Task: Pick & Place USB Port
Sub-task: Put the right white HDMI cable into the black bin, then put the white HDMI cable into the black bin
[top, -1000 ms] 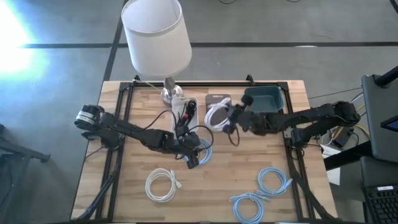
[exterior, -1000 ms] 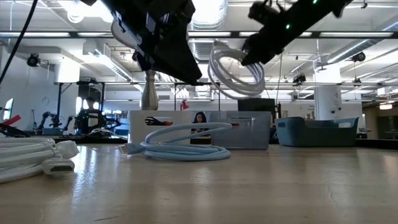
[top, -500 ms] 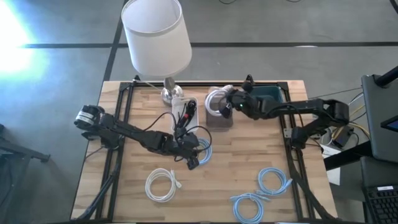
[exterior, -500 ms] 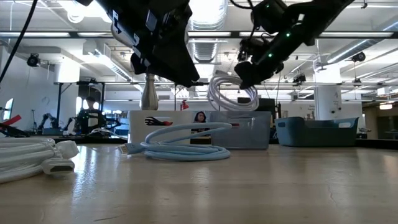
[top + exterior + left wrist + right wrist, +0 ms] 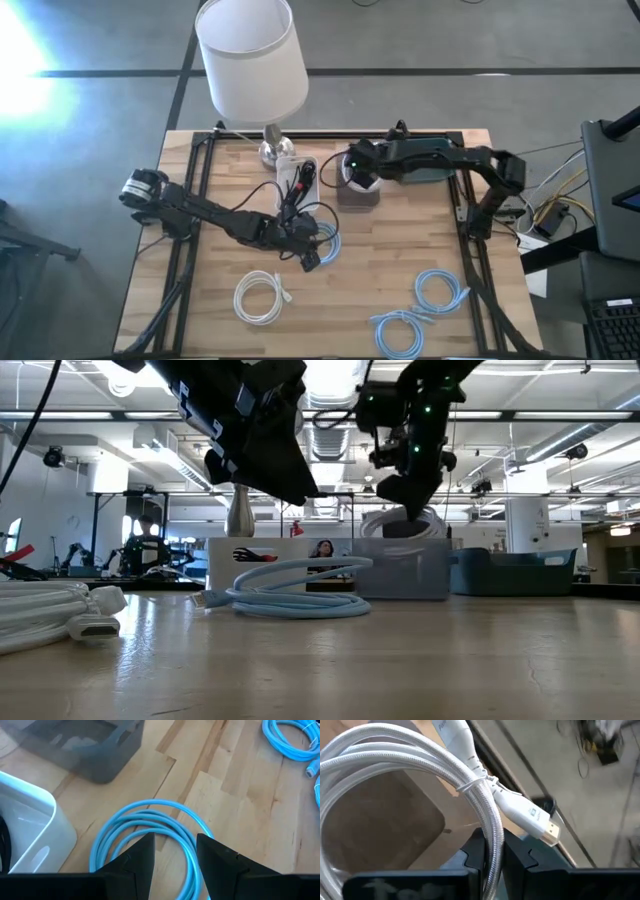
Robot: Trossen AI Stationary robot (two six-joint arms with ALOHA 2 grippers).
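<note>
My right gripper is shut on a white braided cable coil over the grey translucent bin at the table's far middle. The coil's connector plug sticks out beside the fingers. My left gripper hangs open just above a light blue cable coil, which lies flat on the table mid-left of centre. It touches nothing. My right gripper pinches the bundled strands of the white coil between its two fingers, just below the thin tie and the plug. The fingers come from above, pointing down, across the strands. The coil hangs below them, its lower part at the grey bin's rim.
A lamp and a white bin holding black cables stand at the far left. A teal bin stands right of the grey one. A white coil and two blue coils lie near the front edge.
My right gripper has gone toward the table's far edge and a little left, then down, carrying the white coil. The coil has swung from hanging high over the table to hanging at the grey bin's opening. My left gripper has kept still.
</note>
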